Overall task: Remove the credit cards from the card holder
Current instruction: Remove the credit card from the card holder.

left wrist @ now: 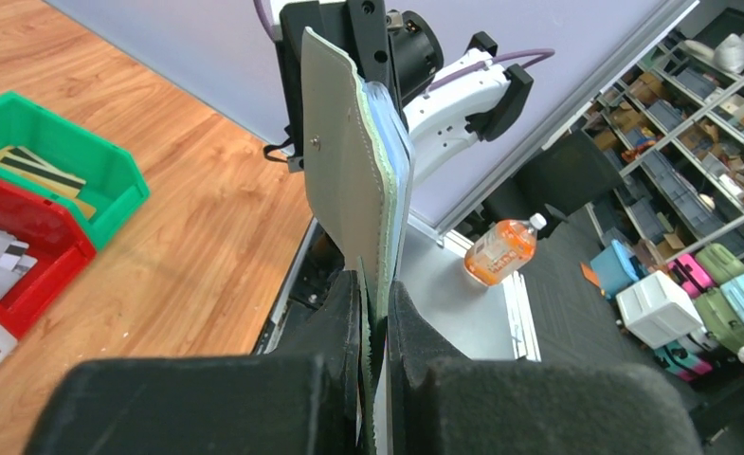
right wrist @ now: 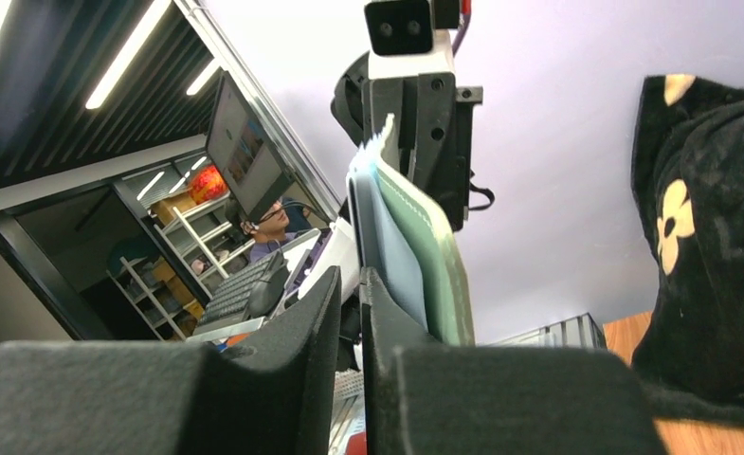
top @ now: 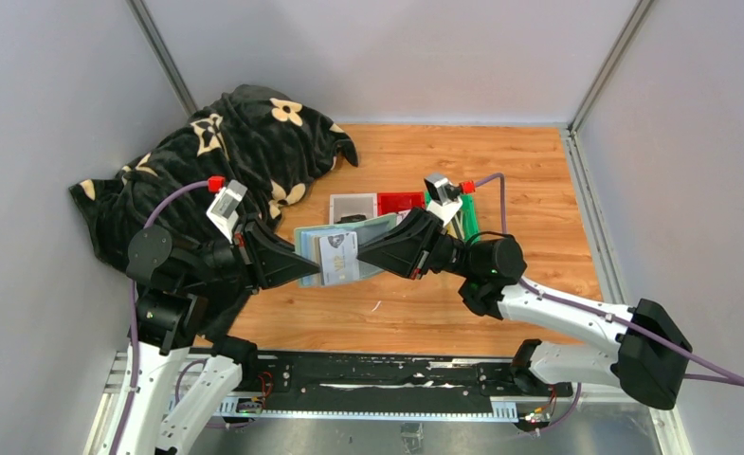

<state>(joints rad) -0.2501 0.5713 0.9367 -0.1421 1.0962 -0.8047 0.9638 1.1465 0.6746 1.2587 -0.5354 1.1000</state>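
Top external view: the card holder [top: 347,231] hangs open above the wooden table [top: 519,171], stretched between the two arms. The left gripper [top: 299,258] meets it from the left and the right gripper [top: 364,254] from the right. A silvery-white card [top: 337,257] shows against the holder's front, its right edge at the right gripper's tip. Behind stand a white tray [top: 353,198], a red tray [top: 401,201] and a green tray [top: 466,216]. A black flowered blanket [top: 244,142] lies at the far left.

Left wrist view: the left gripper [left wrist: 373,289] is clamped tight on the holder's lower edge. The card holder [left wrist: 341,171] stands upright out of the jaws, grey-green outside, paler layers at its right edge. Gold and black cards [left wrist: 38,171] lie in the green tray [left wrist: 112,185], beside the red tray [left wrist: 60,248].

Right wrist view: the right gripper [right wrist: 349,289] shows only a narrow slit. The card holder [right wrist: 429,251] rises from just at that slit, but whether holder, card or nothing is pinched, I cannot tell. The blanket [right wrist: 718,246] fills the right side.
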